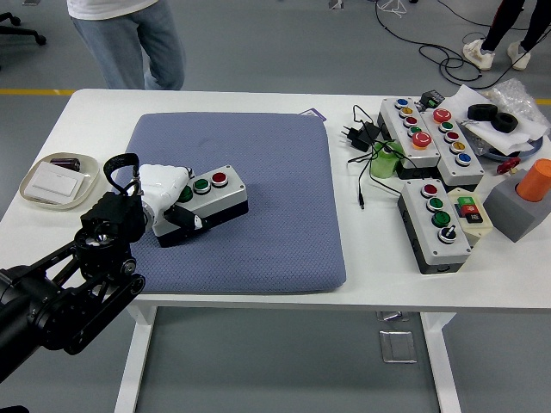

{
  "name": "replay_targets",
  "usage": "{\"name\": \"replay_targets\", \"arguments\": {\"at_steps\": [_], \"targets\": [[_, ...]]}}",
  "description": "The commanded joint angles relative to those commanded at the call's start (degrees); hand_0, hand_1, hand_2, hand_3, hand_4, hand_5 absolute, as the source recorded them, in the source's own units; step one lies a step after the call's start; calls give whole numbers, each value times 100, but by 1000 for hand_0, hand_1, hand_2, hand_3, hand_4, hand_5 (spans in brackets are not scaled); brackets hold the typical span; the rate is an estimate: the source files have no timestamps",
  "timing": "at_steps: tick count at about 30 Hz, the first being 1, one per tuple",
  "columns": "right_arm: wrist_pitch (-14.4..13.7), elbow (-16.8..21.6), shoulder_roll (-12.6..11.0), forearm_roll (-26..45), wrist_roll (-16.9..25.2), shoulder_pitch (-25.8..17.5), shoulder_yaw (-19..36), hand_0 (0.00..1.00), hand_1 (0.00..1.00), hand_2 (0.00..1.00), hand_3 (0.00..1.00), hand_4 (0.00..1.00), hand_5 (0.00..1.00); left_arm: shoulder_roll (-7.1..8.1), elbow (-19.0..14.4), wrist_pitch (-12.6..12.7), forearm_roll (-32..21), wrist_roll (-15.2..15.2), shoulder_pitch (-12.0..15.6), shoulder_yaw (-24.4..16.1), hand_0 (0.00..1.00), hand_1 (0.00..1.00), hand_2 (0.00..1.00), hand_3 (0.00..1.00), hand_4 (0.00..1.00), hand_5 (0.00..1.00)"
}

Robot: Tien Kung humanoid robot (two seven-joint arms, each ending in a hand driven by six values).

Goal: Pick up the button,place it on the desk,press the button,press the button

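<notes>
The left hand (168, 196) is closed around the left end of a small grey button box (207, 202), its white fingers wrapped over the top and a thumb-like finger pressed along the box's dark front side. The box sits tilted on the blue pad (284, 215) that covers the middle of the white bench (362, 284), its right end pointing toward the pad's centre; whether it is lifted clear of the pad or resting on it I cannot tell. On top it carries a green button (201, 183) and a red button (219, 178); a 3rd may be hidden under the fingers.

The box looks like rigid plastic, light enough for 1 hand, with smooth sides that could slip. Holding 1 end lets the far end sag or twist, so a grip nearer the middle, across both long sides and clear of the buttons, would likely be steadier. The right hand is out of view.
</notes>
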Motion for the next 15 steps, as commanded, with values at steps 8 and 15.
{"name": "replay_targets", "arguments": {"at_steps": [8, 15], "targets": [[-1, 0, 0, -16, 1, 33, 14, 631, 466, 527, 582, 270, 13, 94, -29, 315, 0, -1150, -39, 13, 501, 332, 265, 300, 492, 2], [-4, 0, 3, -7, -3, 46, 17, 631, 466, 526, 582, 270, 13, 192, -38, 392, 0, -2129, -172, 153, 512, 334, 262, 296, 482, 2]]}}
